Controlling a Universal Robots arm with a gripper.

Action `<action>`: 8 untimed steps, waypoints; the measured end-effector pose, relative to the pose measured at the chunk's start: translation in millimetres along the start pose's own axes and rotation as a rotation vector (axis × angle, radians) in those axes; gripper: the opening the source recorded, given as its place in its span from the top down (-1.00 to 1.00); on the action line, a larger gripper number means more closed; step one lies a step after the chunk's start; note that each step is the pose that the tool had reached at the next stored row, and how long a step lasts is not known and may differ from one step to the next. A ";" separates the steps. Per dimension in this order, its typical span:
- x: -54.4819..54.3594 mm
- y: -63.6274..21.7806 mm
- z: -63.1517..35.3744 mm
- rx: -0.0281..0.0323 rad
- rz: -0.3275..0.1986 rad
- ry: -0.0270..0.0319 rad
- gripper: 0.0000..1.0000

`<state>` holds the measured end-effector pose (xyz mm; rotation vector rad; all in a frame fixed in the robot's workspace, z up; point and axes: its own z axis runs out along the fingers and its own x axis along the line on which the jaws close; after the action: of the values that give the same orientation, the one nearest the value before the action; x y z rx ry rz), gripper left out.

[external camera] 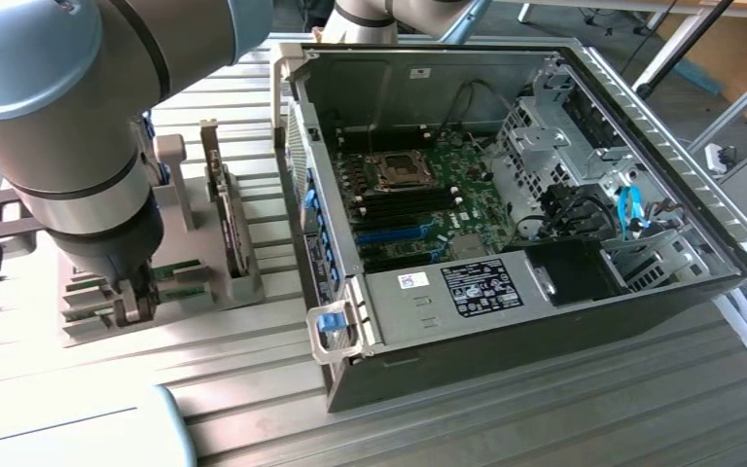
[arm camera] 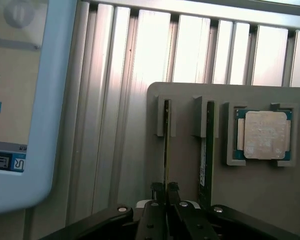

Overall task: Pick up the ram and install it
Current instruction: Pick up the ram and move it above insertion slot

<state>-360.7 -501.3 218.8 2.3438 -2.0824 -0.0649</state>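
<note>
Black gripper [arm camera: 165, 189], closest to the wrist camera: its two fingers [arm camera: 157, 192] are pressed together on the middle of the thin green ram stick [arm camera: 166, 145], pinching it edge-on.

Ram stick stands on its long edge in a narrow slot of the flat grey plastic holder [arm camera: 185, 95]; its far end sits in a notched post.

A second dark memory stick [arm camera: 205, 160] stands just beside it in the parallel slot. Past that, a square silver processor chip [arm camera: 263, 135] on a green base lies flat in a square recess of the same holder.

Holder rests on the ribbed aluminium table [arm camera: 140, 50]. A white device with a pale-blue frame [arm camera: 55, 100] lies on the table on the other side of the gripped stick, apart from the holder.

Exterior view:
- The gripper [external camera: 133, 297] is at the lower left of the frame, down over the holder [external camera: 237, 287].
- The grey robot arm [external camera: 62, 117] rises above it in the upper left.
- An open black computer case [external camera: 504, 370] lies on its side from the centre to the exterior view's right.
- The green motherboard [external camera: 412, 204] inside the case is well apart from the gripper.
</note>
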 end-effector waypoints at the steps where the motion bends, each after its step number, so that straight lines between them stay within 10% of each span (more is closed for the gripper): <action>1: -0.1 0.1 -1.9 -0.0001 0.000 0.0001 0.73; 8: -0.5 0.5 -16.8 0.0000 0.000 0.0000 0.73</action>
<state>-360.7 -501.3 235.6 2.3439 -2.0824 -0.0649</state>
